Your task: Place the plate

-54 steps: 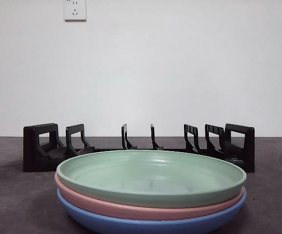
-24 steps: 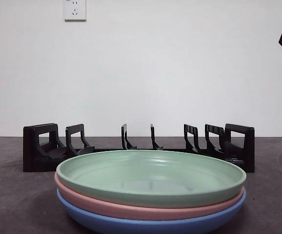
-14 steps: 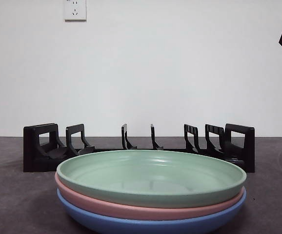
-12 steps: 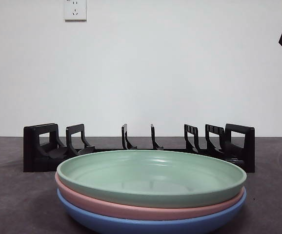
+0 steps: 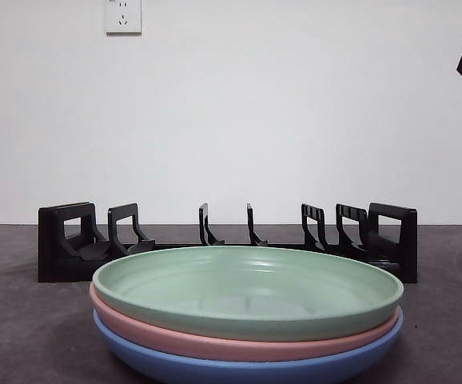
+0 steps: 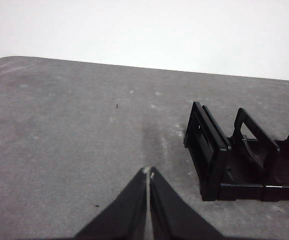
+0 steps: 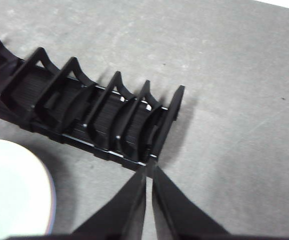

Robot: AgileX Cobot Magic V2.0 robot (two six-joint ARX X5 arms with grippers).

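The right gripper hung clenched and empty above the rack's end; the green plate topped the stack, untouched. Lifting it might drag the pink plate along. Only the left wrist view showed the left gripper, also clenched, beside the rack's other end.

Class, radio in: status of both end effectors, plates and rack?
Left end effector shut, empty. Right end effector shut, above rack end. Green plate stacked, untouched. Rack slots unobstructed.
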